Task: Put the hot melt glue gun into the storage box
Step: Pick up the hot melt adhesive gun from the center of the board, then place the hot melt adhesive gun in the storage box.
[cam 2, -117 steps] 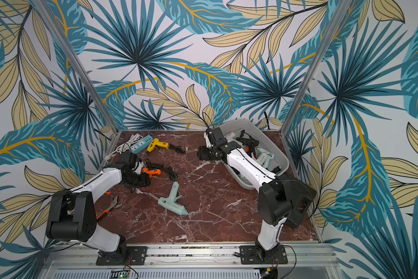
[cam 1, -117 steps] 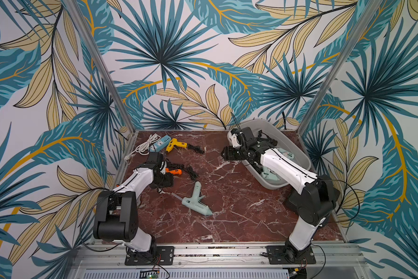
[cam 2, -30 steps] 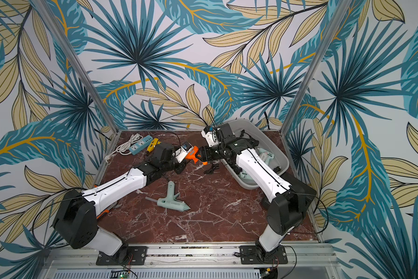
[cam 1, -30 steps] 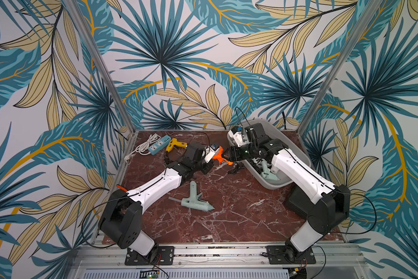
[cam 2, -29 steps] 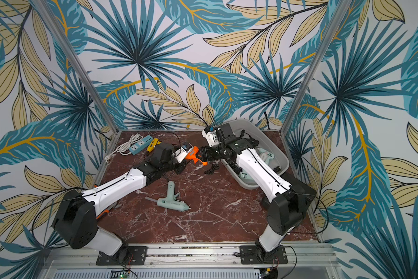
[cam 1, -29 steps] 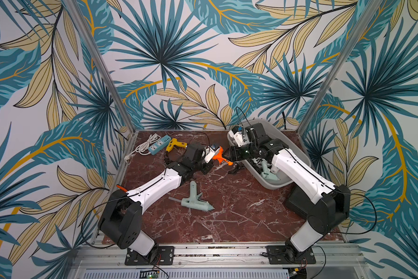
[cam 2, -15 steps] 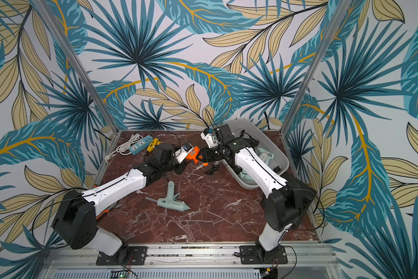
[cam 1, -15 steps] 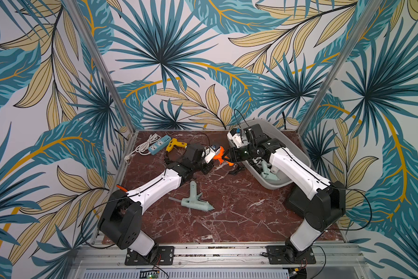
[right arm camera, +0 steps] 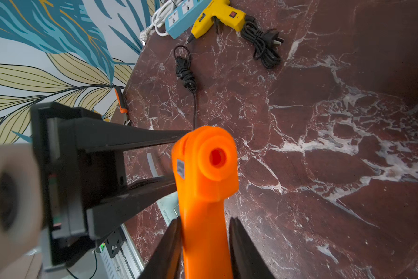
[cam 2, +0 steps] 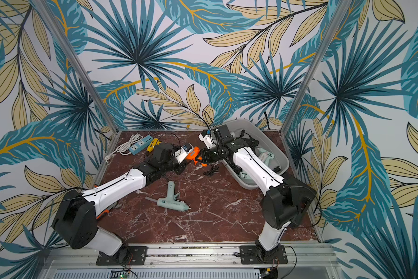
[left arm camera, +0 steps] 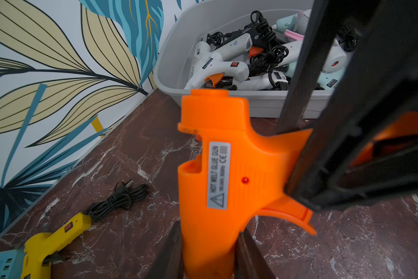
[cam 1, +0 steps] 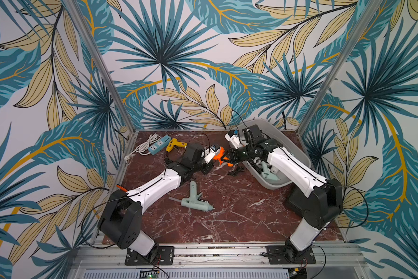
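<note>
The scene is lit evenly from above in both top views; only faint shadows are cast on the marble tabletop. In the wrist views edges are bowed, the orange glue gun is slightly soft, and the pale camera housing is blurred.

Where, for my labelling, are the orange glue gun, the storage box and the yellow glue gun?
orange glue gun [left arm camera: 217, 174]: left wrist view, labelled body.
storage box [left arm camera: 175, 54]: left wrist view, inner wall.
yellow glue gun [right arm camera: 214, 14]: right wrist view, body.
</note>
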`<state>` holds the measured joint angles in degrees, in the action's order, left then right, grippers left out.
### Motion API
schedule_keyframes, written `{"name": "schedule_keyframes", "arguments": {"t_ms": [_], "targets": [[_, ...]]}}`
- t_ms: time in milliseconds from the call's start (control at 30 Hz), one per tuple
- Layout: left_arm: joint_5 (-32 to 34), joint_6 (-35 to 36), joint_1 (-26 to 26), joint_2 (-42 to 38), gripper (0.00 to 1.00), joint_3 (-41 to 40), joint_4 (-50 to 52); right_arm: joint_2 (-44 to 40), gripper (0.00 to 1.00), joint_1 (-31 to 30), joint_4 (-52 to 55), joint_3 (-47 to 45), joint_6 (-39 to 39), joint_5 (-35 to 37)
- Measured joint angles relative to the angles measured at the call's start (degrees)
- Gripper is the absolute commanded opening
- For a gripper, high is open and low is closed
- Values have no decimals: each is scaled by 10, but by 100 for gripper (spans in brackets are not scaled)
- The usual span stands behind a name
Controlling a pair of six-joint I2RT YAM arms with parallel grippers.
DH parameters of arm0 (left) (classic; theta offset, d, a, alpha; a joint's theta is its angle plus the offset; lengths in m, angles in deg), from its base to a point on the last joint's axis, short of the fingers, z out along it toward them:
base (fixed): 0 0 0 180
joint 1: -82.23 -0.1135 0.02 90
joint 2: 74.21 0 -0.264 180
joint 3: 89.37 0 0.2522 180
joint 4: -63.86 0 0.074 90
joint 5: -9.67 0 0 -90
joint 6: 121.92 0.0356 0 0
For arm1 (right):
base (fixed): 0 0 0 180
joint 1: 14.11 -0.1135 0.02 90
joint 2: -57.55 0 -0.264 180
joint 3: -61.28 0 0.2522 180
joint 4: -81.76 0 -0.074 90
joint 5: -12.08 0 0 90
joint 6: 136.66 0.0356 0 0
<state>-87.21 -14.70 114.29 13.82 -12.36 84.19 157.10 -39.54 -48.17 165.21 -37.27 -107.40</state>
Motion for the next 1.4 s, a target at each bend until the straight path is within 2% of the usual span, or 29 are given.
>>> {"name": "schedule_keyframes", "arguments": {"t_ms": [67, 100, 167, 233, 267, 333, 433, 500, 567, 733, 1000, 1200, 1400], "targets": [[0, -1, 0, 0, 0, 0, 0, 0, 15, 0, 0, 0, 0, -3], [0, -2, 0, 0, 3, 0, 0, 0, 13, 0, 0, 0, 0, -5], [0, -7, 0, 2, 24, 0, 0, 0, 10, 1, -1, 0, 0, -6], [-2, -13, 0, 5, 35, 0, -2, -1, 6, 1, -2, -2, 0, -2], [-3, -16, 0, 8, 45, 2, -2, -2, 5, 1, -4, -3, 1, 1], [1, -35, 1, 12, 58, 5, -9, -6, 2, 0, -6, -7, 15, 14], [2, -56, 1, 12, 84, 7, -26, -14, 0, 3, -15, -20, 39, 36], [2, -67, 1, 11, 89, 7, -37, -23, 0, 13, -25, -28, 55, 47], [4, -76, 2, 7, 99, 7, -47, -35, 0, 32, -40, -38, 74, 55], [18, -101, 2, -39, 100, -15, -84, -61, 0, 101, -88, -54, 121, 76], [71, -157, 2, -157, 100, -122, -155, -49, 0, 222, -177, -46, 200, 128], [126, -207, 2, -198, 100, -206, -177, 66, 0, 281, -250, 12, 261, 125], [151, -241, 2, -206, 100, -261, -197, 197, 0, 298, -273, 79, 281, 116]]}}
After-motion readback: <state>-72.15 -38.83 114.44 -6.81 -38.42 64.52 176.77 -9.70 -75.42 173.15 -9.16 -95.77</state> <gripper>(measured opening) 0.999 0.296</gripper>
